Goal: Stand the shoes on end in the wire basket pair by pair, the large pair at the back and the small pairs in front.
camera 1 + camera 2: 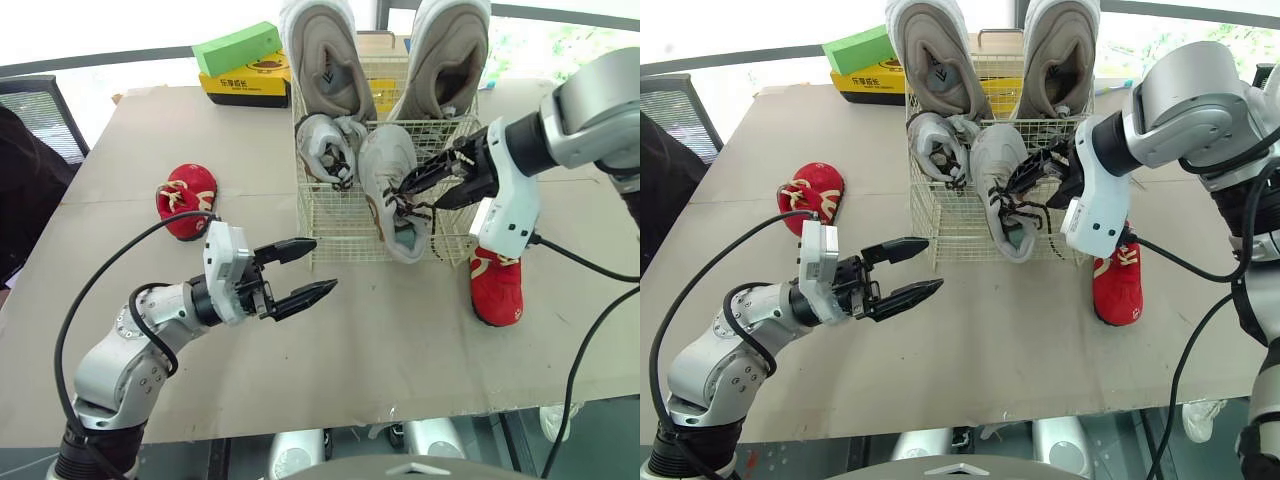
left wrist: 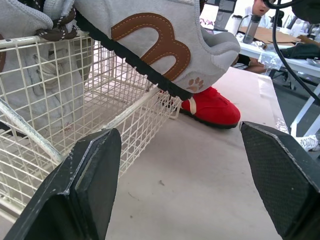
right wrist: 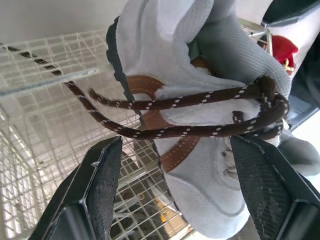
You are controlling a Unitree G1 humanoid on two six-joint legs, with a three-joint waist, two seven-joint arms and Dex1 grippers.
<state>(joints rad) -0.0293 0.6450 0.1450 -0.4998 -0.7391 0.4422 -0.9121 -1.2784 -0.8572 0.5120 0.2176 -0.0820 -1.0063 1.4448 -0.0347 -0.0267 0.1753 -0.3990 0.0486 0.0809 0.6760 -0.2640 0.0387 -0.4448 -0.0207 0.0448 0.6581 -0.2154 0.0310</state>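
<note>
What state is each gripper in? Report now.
Left gripper: open, empty, in front of the wire basket.
Right gripper: open, straddling the laces of the grey shoe, not clamped.

Grey shoes stand in the wire basket; red shoes lie outside.

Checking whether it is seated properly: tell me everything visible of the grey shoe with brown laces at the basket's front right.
The grey shoe looks like suede and mesh, with a black sole, a brown side logo and loose brown laces. It is not on end: it lies tilted across the front rim of the wire basket, heel hanging outside. The right gripper, open, straddles its laces without clamping them.
</note>
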